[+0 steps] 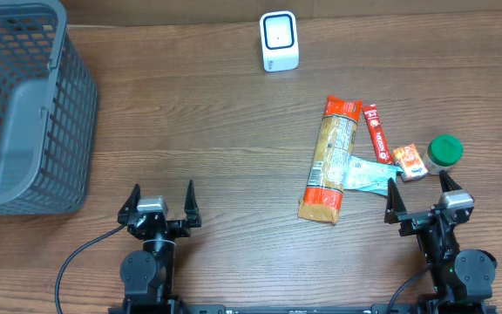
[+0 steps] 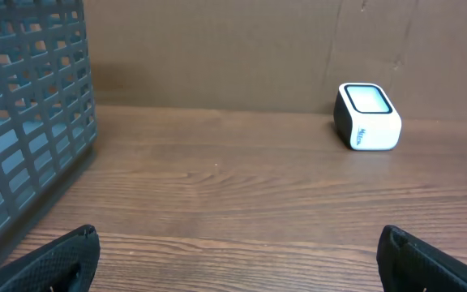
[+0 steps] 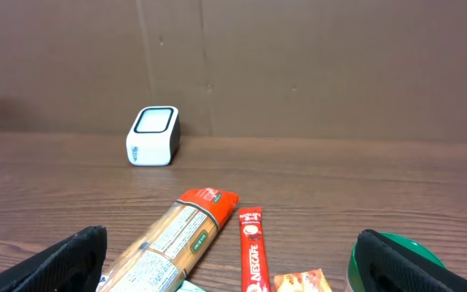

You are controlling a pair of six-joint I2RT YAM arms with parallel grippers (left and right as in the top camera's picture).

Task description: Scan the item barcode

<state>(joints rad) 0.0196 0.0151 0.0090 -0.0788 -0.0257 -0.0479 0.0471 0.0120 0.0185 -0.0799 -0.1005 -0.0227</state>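
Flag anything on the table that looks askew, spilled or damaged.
Nothing looks spilled or damaged. The only untidy spot is the right-hand pile: the pasta packet lies tilted, overlapping a pale pouch. The scanner stands upright.

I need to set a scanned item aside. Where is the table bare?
Bare wood lies between the basket and the pasta pack, from the scanner down to the left end effector, and right of the scanner. Crowded: before the right end effector, pasta pack through jar.
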